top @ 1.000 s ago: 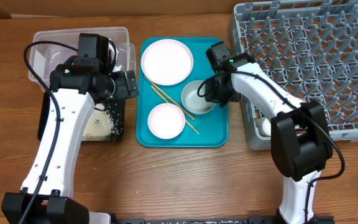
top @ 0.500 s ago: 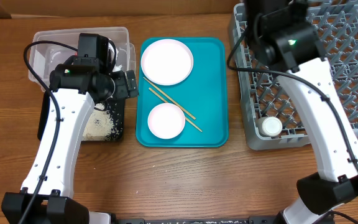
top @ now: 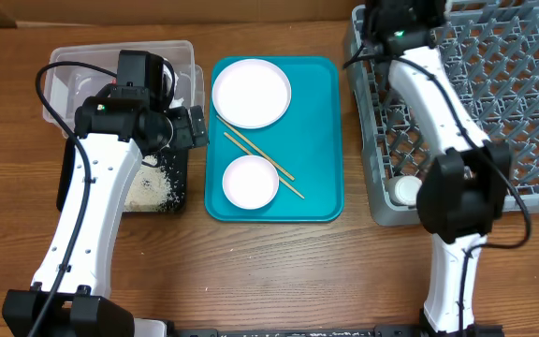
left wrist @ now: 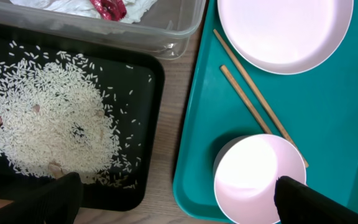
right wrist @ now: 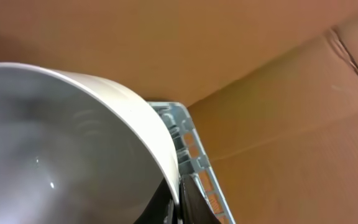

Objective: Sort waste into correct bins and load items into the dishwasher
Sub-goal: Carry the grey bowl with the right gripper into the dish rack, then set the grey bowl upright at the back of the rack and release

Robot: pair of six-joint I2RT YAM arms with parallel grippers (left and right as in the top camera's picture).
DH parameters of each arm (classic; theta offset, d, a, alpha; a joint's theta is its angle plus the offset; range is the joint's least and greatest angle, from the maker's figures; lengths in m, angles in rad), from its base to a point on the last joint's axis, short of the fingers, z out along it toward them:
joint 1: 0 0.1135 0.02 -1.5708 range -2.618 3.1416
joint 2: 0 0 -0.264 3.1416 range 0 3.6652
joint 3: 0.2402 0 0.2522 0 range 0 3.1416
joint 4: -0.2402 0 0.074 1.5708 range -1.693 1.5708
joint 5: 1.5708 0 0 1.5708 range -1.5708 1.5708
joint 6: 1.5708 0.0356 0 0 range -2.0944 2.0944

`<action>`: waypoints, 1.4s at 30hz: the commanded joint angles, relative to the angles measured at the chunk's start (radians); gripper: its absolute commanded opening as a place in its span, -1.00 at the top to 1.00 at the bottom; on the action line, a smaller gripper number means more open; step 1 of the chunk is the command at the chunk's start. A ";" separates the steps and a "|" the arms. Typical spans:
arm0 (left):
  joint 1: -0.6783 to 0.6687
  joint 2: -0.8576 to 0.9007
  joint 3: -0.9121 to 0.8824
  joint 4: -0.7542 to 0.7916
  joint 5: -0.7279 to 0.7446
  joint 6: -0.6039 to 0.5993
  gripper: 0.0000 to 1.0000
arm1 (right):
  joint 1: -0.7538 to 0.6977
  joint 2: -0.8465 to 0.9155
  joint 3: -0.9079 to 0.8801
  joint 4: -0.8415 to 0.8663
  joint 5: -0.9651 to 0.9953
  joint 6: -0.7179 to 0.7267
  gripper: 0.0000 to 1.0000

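Observation:
My right gripper [right wrist: 178,194] is shut on the rim of a pale grey bowl [right wrist: 61,143], held at the far left corner of the grey dish rack [top: 457,103]; overhead, the arm [top: 396,21] hides the bowl. My left gripper [left wrist: 179,205] is open and empty, spanning the black tray [left wrist: 148,81] of rice [left wrist: 48,118] and a small white bowl [left wrist: 260,180]. The large white plate [top: 251,92], the small bowl [top: 250,181] and two chopsticks [top: 260,154] lie on the teal tray. The napkin [left wrist: 73,6] and red wrapper [left wrist: 107,7] lie in the clear tub [left wrist: 166,31]. A white cup [top: 405,190] sits in the rack.
The teal tray [top: 316,122] lies between the bins on the left and the rack on the right. Cardboard walls [right wrist: 278,93] stand just behind the rack's far edge. Bare wooden table [top: 269,271] runs along the front.
My right arm has lifted the pale grey bowl off the teal tray and carried it up to the rack's far left corner. The left arm has not moved.

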 commanded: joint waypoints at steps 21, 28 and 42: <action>0.000 0.003 0.022 0.001 -0.010 -0.010 -1.00 | 0.083 0.114 0.007 -0.021 0.012 -0.080 0.92; 0.000 0.003 0.022 0.001 -0.010 -0.010 -1.00 | 0.049 0.114 0.007 0.066 0.110 -0.078 0.92; 0.000 0.003 0.022 0.001 -0.010 -0.010 -1.00 | 0.029 0.129 0.006 0.035 0.071 -0.011 0.92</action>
